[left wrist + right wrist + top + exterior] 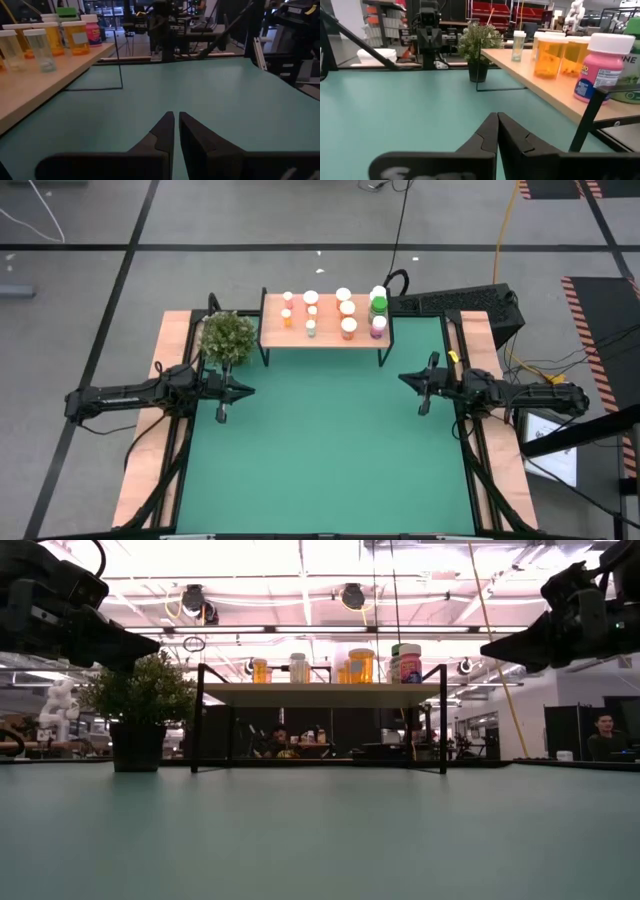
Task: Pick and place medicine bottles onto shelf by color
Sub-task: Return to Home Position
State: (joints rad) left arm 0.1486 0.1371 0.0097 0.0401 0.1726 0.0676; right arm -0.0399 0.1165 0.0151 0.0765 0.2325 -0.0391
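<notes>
The shelf, a light-wood board on thin black legs, stands at the far middle of the green mat. Several medicine bottles stand upright on it: orange ones with white caps, a pink one, a green-capped one and small clear ones. My left gripper hovers shut at the table's left, near the plant. My right gripper hovers shut at the table's right. Neither holds anything. The wrist views show the shut fingers of the left gripper and right gripper above bare mat.
A bushy green plant in a dark pot stands just left of the shelf, close to my left arm. The green mat lies in front of the shelf. Wooden table borders run along the left and right sides. People sit in the room beyond.
</notes>
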